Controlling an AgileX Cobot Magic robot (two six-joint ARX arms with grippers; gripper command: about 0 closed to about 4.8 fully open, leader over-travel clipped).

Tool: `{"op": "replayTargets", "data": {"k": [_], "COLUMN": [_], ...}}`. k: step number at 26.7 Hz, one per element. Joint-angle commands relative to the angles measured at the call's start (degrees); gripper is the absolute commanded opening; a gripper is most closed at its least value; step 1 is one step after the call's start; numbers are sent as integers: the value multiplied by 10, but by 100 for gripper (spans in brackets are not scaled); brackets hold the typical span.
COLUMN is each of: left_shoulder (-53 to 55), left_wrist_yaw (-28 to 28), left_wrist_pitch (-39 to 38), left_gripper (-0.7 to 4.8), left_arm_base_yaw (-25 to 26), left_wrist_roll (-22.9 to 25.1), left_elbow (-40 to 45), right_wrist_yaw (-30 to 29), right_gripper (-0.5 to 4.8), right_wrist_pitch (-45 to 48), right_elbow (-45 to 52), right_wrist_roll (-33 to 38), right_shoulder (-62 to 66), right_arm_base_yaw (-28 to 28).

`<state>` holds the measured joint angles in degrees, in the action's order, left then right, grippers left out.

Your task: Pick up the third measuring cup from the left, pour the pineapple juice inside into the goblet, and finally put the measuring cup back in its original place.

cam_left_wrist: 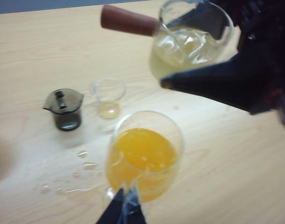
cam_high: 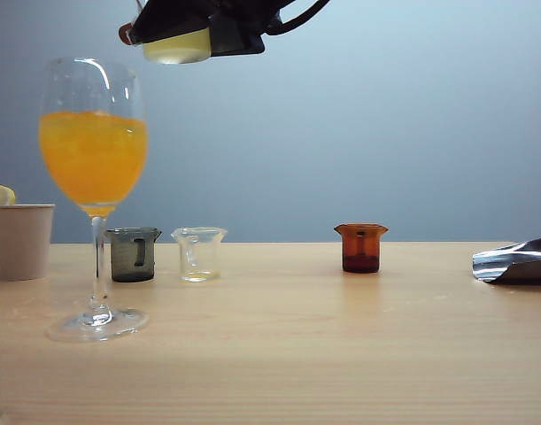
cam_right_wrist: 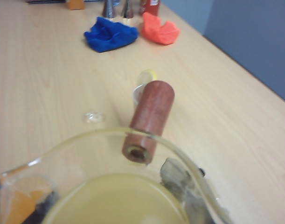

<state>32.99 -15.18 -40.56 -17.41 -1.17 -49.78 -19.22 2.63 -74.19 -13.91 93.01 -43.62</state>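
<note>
The third measuring cup [cam_high: 175,46], clear with a red-brown handle [cam_right_wrist: 149,119], hangs near the top of the exterior view, just above and right of the goblet's rim. My right gripper [cam_high: 192,28] is shut on it; one finger [cam_right_wrist: 182,186] shows through the cup wall. Pale yellow pineapple juice [cam_right_wrist: 114,203] fills its bottom, and none is seen flowing. The goblet [cam_high: 93,150] stands at the left, its bowl [cam_left_wrist: 144,154] holding orange juice. My left gripper [cam_left_wrist: 126,203] hovers above the goblet, shut and holding nothing; it is out of the exterior view. Bare wood [cam_high: 279,266] between two cups is the original place.
A grey cup [cam_high: 133,254], a clear cup [cam_high: 199,254] and an amber cup [cam_high: 360,248] stand in a row. A paper cup [cam_high: 20,239] is at far left, a shiny metal object [cam_high: 518,261] at far right. Spilled drops [cam_left_wrist: 81,189] lie near the goblet. Blue [cam_right_wrist: 109,35] and orange [cam_right_wrist: 160,29] cloths lie far off.
</note>
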Motion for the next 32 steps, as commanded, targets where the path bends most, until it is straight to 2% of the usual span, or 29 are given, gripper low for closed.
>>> {"op": "replayTargets", "data": {"k": [1,4,12,22,32], "left_shoulder": [3,4,15,17,17], "left_wrist_yaw": [-15,-19,-30,-29,-29], "left_wrist_pitch": [12,14,24,24,18], "left_gripper": [-6,-6,-6,-6,-6], "left_arm_base_yaw": [0,0,0,0,0], "left_wrist_roll": [-12,-12,-12,-8,-8], "left_elbow": [-2,-2,-2,-1,-1], "right_wrist_yaw": [2,3,16,63,79], "right_gripper": [147,147,147,146,144], "right_wrist_pitch": [37,40,41,48,68], "right_elbow": [-2,-2,-2,-2,-3], "right_wrist_roll": [-19,-46,-50,-149,-214], "right_shoulder": [-5,-5,-5,-4,3], "right_arm_base_yaw": [0,0,-2,-11,-23]}}
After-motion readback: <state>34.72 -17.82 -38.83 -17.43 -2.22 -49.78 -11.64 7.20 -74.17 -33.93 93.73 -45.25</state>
